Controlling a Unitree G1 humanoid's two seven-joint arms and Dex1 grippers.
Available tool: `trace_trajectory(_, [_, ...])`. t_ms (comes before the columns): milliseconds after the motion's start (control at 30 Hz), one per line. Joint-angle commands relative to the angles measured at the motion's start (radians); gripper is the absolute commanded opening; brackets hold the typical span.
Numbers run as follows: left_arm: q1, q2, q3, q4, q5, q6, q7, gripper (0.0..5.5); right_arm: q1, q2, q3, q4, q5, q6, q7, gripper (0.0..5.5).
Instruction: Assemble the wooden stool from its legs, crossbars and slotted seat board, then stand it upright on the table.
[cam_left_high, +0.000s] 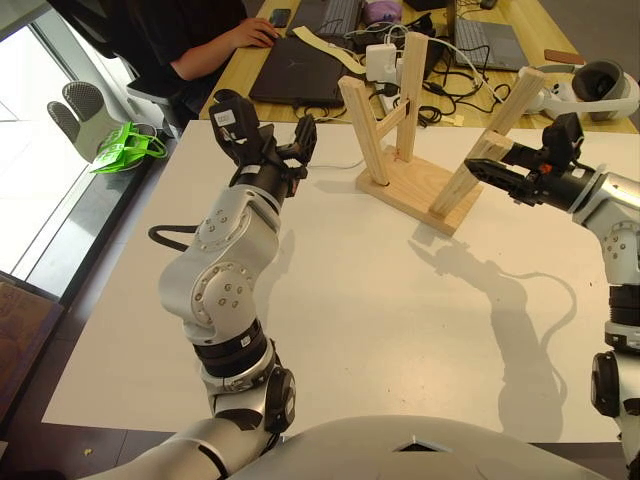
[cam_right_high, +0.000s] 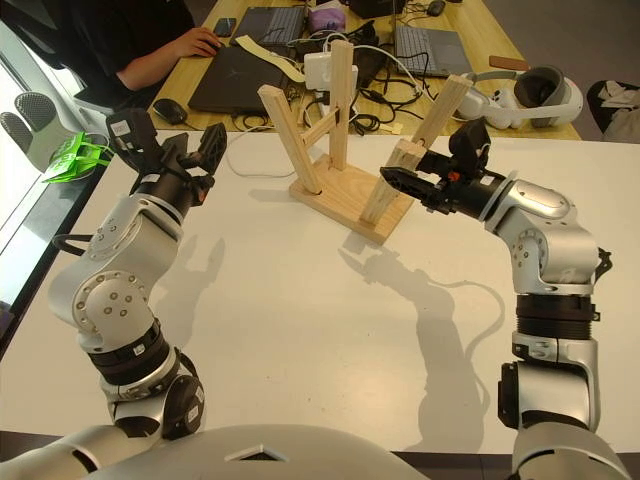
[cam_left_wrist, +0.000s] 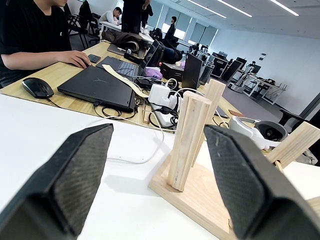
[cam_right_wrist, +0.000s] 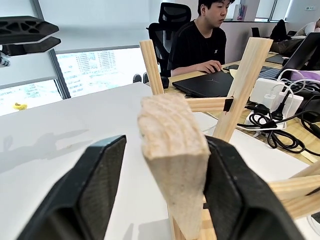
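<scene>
White table (cam_left_high: 350, 330), matte. A wooden desk (cam_left_high: 232, 62) butts against its far edge, carrying a laptop (cam_left_high: 300, 75), a white power strip (cam_left_high: 382, 60) with tangled cables, and a headset (cam_left_high: 600, 88). Open office behind, windows along the robot's left.

The stool is upside down at the far centre of the table, near the back edge. Seat board (cam_left_high: 412, 196) lies flat on the surface, its long axis running diagonally from far-left to near-right. All legs point up. Left pair: near leg (cam_left_high: 365, 135) and far leg (cam_left_high: 412, 90) stand close to upright, joined by a slanted crossbar (cam_left_high: 392, 118). Right pair: front leg (cam_left_high: 462, 178) and rear leg (cam_left_high: 515, 102) lean outward to the robot's right.

Right gripper (cam_right_high: 396, 180) is at the front right leg, fingers straddling its upper end. In the wrist view one pad (cam_right_wrist: 235, 200) is against the wood and the other pad (cam_right_wrist: 82, 192) stands clear with a gap, so it is not clamped.

Left gripper (cam_left_high: 268, 130) hangs above the table to the left of the stool, well apart from it. Fingers spread wide, holding nothing, aimed toward the left legs.
</scene>
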Motion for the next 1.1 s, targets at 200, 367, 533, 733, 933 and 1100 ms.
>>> trace_trajectory(200, [-0.017, 0.004, 0.005, 0.007, 0.01, 0.001, -0.002, 3.39, -0.026, 0.012, -0.032, 0.031, 0.022, 0.161, -0.117, 1.24])
trace_trajectory(367, [-0.024, 0.012, 0.006, 0.008, 0.011, 0.003, -0.005, 3.39, -0.049, 0.062, -0.095, 0.044, 0.081, 0.303, -0.246, 1.23])
trace_trajectory(533, [-0.03, 0.022, 0.01, 0.009, 0.01, 0.007, -0.013, 3.39, -0.058, 0.103, -0.172, 0.055, 0.137, 0.422, -0.368, 1.23])
trace_trajectory(733, [-0.042, 0.032, 0.01, 0.016, 0.014, 0.009, -0.019, 3.39, -0.071, 0.152, -0.32, 0.108, 0.192, 0.531, -0.55, 1.24])
trace_trajectory(933, [-0.044, 0.047, 0.011, 0.019, 0.016, 0.012, -0.022, 3.39, -0.075, 0.185, -0.435, 0.169, 0.212, 0.581, -0.731, 1.23])
trace_trajectory(1100, [-0.043, 0.056, 0.016, 0.011, 0.015, 0.018, -0.019, 3.39, -0.078, 0.204, -0.533, 0.218, 0.223, 0.589, -0.883, 1.21])
